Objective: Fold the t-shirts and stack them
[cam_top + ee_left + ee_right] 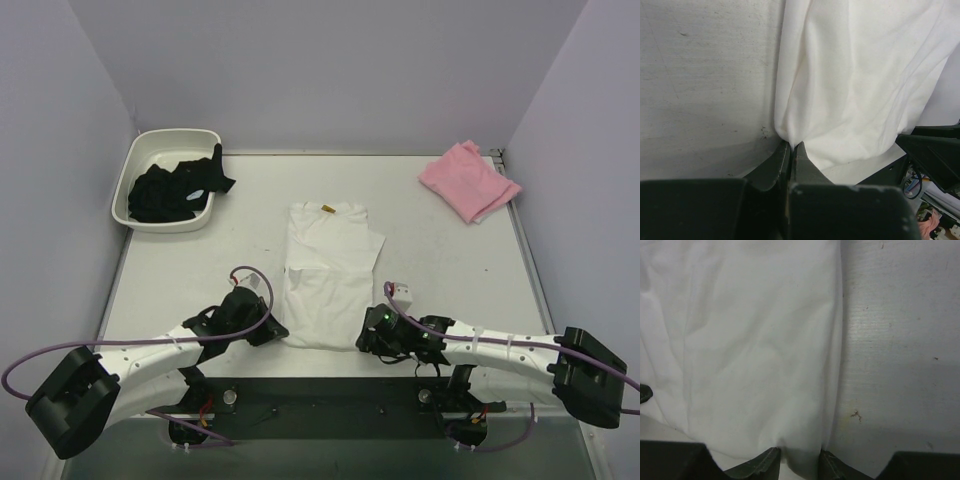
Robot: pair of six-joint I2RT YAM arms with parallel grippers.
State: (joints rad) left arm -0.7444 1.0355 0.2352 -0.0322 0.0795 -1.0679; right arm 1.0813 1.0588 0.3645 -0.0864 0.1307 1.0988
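We're clenching the left claw (791, 146) on one near corner of the white t-shirt (328, 270), while our right claw (799, 459) is straddling the other, grip unclear.

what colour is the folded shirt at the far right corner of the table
The folded shirt is pink; the top external view shows it best.

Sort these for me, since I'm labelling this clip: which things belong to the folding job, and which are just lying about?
Job:
white tee, mid-table
pink tee, far right corner
left hand, pinching the white tee's near corner
right hand, at its other near corner

Lying about:
tub, far left
black cloth in the tub
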